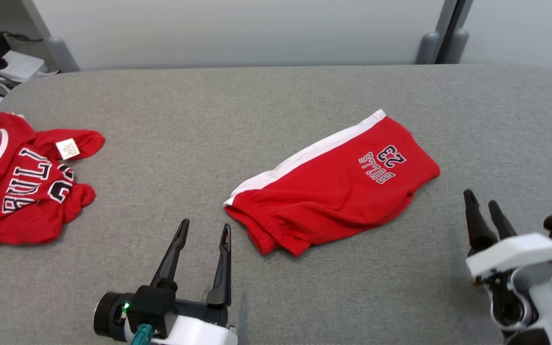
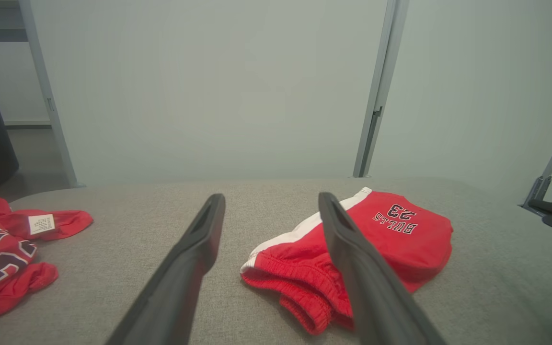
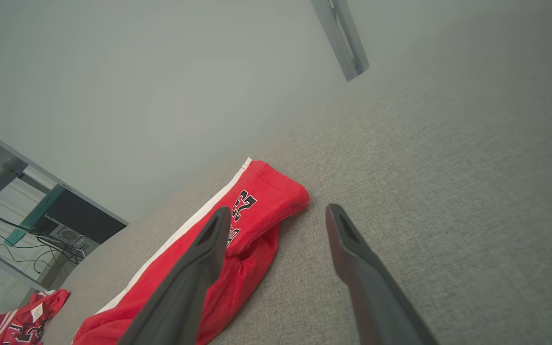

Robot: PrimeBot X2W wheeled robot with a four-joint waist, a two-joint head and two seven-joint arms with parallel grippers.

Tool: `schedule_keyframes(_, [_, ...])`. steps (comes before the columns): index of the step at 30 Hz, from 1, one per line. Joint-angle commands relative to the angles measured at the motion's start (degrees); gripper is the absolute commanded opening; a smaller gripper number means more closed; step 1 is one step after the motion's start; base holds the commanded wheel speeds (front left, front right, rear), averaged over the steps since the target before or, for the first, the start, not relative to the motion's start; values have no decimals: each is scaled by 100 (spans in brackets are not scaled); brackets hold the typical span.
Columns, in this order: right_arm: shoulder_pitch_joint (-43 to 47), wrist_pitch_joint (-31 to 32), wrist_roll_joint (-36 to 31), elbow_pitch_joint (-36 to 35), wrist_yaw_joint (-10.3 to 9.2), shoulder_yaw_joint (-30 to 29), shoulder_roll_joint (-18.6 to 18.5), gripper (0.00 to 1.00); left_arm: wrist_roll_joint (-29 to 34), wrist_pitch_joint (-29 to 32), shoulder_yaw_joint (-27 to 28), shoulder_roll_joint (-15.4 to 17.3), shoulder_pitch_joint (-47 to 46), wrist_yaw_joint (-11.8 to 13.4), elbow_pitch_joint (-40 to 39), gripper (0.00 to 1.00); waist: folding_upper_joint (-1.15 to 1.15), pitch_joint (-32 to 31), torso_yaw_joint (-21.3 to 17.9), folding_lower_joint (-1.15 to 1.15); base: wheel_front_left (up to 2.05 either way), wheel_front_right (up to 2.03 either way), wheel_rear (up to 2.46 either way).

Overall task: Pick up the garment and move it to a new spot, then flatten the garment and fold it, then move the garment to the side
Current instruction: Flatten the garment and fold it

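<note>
Red shorts (image 1: pixel 333 191) lie between released left pincer (image 1: pixel 206 224) and released right pincer (image 1: pixel 480 198); jersey (image 1: pixel 22 191) cut off.

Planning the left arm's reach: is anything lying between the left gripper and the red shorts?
Nothing: just bare grey table between the left gripper and the shorts, per the head view.

The shorts (image 1: pixel 333 191) in the middle are red, with a white stripe along the far edge and dark letters edged in white. The shirt (image 1: pixel 22 191) on the left is red too, with white trim, dark-and-white letters and a white tag (image 1: pixel 67 148). The table (image 1: pixel 257 105) is grey.
</note>
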Motion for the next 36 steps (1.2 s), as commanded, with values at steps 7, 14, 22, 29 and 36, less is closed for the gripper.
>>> schedule_keyframes(7, [-1366,732,628,1133,0,207,-378,100,131,-34,-39,7,-526,83,-189,100,0,416,524,0,0,0,0])
schedule_keyframes(14, [-2275,1188,753,2264,0,227,-655,100,30,-34,-237,7,-741,136,-148,100,0,824,922,0,0,0,0])
schedule_keyframes(22, [-2916,1678,672,3118,0,431,-725,100,-32,-34,-393,7,-954,172,-147,100,0,1095,1158,0,0,0,0])
schedule_keyframes(29, [-3204,2033,759,3481,0,646,-558,100,-24,-34,-501,7,-1162,203,-122,100,0,1232,1328,0,0,0,0])
schedule_keyframes(36, [-3233,2066,719,3627,0,869,-606,0,-51,-34,-495,7,-1208,254,-118,100,0,1285,1371,0,0,0,0])
